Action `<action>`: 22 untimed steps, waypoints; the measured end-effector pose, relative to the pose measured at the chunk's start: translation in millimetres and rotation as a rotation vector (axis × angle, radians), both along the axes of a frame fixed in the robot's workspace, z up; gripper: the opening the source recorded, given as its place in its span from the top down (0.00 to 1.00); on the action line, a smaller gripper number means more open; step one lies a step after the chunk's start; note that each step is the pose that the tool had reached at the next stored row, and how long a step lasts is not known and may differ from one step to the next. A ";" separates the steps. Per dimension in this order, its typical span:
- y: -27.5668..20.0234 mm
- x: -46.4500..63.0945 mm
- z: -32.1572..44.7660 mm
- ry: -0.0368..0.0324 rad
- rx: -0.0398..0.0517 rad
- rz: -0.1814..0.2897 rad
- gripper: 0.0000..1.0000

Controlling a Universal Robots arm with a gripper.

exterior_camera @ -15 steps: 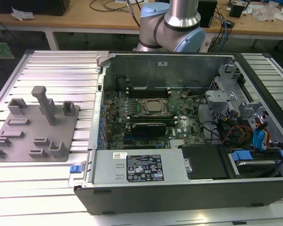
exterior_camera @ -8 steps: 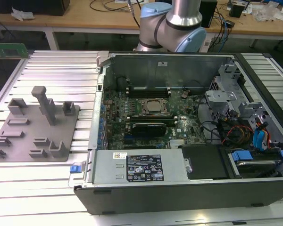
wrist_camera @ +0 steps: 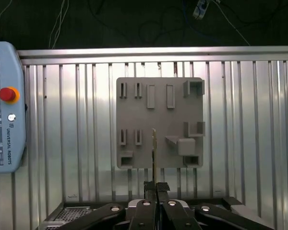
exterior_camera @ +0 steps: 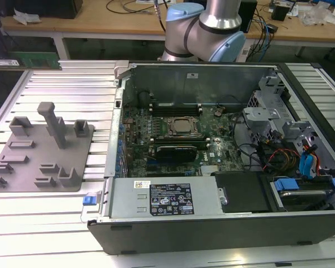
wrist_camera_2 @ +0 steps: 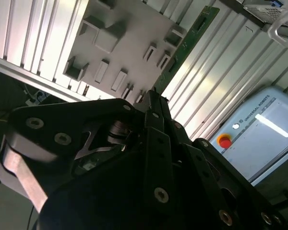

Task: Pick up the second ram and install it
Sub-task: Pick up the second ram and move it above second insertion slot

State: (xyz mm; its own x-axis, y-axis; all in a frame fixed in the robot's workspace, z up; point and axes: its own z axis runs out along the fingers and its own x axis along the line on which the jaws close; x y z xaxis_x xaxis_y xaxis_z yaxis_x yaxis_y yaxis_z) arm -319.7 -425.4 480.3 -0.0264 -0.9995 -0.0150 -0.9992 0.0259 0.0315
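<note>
And there's the second ram (wrist_camera_2: pixel 185 48), a thin green stick, out of its holder and up in the air above the gray fixture plate (wrist_camera_2: pixel 117 45). The gripper (wrist_camera_2: pixel 152 98) has it by the middle of its long edge, with the jaws pinched together on the board and no gap showing either side of it.

In the first wrist view the stick (wrist_camera: pixel 154 153) shows edge-on as a bare sliver over the middle of the plate. Its long axis runs level, across the line of the fingers, and its free ends point out to the sides. How far it stands off the plate I can't judge from here, but nothing suggests it touches.

The teach pendant (wrist_camera: pixel 5 110) lies beside the plate on the ribbed table (wrist_camera: pixel 245 143). The open computer case (exterior_camera: pixel 212 215) sits just to the exterior view's right of the plate. Its memory slots (exterior_camera: pixel 176 104) are in the half nearer the plate, and they run across the board.
</note>
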 end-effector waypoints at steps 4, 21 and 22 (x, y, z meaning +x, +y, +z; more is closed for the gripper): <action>0.0 9.7 -0.1 0.0000 0.0000 0.000 0.91; 0.1 57.8 -0.4 0.0000 0.0000 0.000 0.91; 0.1 59.8 -0.4 0.0000 0.0000 0.000 0.91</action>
